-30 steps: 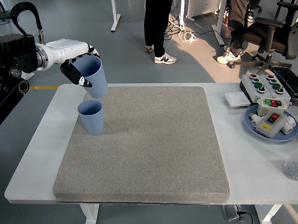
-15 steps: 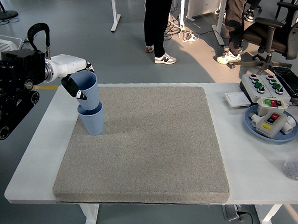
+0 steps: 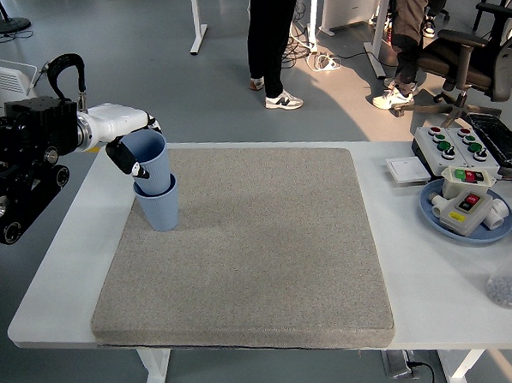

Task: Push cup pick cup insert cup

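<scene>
Near the mat's point(image 3: 242, 252) far left corner, the lower cup point(image 3: 159, 211) stands upright to receive the upper cup point(image 3: 151, 164), already partly nested in it. The left hand point(image 3: 126, 145) grips that cup's rim side, steadying it for seating

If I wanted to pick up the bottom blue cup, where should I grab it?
Probably around the bottom cup's bare side wall, coming from the right, over the grey mat. It stands upright, so its round wall is easy to wrap. The top cup fills its opening, and the left robot hand holds that top cup from the left, so the rim and left side are taken.
</scene>
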Robot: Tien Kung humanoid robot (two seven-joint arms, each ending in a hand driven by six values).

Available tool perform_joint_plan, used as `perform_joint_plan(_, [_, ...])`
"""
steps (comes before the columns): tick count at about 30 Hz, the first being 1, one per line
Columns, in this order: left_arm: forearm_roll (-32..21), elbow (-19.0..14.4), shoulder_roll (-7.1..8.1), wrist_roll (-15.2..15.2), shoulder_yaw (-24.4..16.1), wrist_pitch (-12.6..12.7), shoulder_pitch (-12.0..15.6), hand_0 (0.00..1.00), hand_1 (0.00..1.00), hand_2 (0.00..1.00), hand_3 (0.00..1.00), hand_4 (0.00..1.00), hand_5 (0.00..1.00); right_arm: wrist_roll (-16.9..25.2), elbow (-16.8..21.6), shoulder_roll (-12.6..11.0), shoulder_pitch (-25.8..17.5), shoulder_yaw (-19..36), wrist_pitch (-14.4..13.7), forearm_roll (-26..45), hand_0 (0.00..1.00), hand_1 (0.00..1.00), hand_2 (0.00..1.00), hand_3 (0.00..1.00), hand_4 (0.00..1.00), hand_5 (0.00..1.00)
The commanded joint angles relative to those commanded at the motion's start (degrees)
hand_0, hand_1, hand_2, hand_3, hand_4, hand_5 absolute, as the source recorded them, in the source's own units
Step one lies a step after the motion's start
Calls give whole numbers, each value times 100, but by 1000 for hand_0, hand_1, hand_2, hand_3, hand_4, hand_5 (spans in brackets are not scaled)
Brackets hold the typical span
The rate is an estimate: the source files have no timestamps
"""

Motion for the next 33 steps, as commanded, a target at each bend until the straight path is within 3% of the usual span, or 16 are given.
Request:
perform_joint_plan(1, [-5,12,2,-17,3,35,3,508,557,591,542,539,5,-1,0,-1,3,4,-1,-4,528,546,503,563,128,990])
perform_joint_plan(2, [-13,27,1,-34,11,61,4,489,670,783,715,813,230,-1,0,-1,6,9,-1,-7,528,546,503,562,130,982])
perform_joint_plan(7, [0,107,-6,-116,11,105,4,489,670,783,715,813,230,-5,0,-4,16,18,5,-32,528,546,503,562,130,982])
perform_joint_plan(8, [11,115,-7,-126,10,109,4,700,824,947,876,919,370,-5,0,-4,16,19,6,-34,528,546,502,561,130,979])
perform_joint_plan(13, [65,179,-14,-172,32,201,4,700,824,947,876,919,370,-9,0,-4,20,29,8,-54,528,546,502,561,130,979])
perform_joint_plan(14, [78,199,-16,-182,33,223,5,833,909,998,974,969,419,-9,0,-5,22,27,7,-53,528,546,501,560,131,979])
perform_joint_plan(25, [75,264,-6,-208,54,202,10,851,918,998,983,983,428,-7,0,-9,30,22,-1,-58,528,546,501,560,131,977])
perform_joint_plan(33, [-1,181,31,-217,-7,325,40,858,919,998,979,977,492,-9,0,-7,28,-3,4,-25,528,546,501,559,132,973])
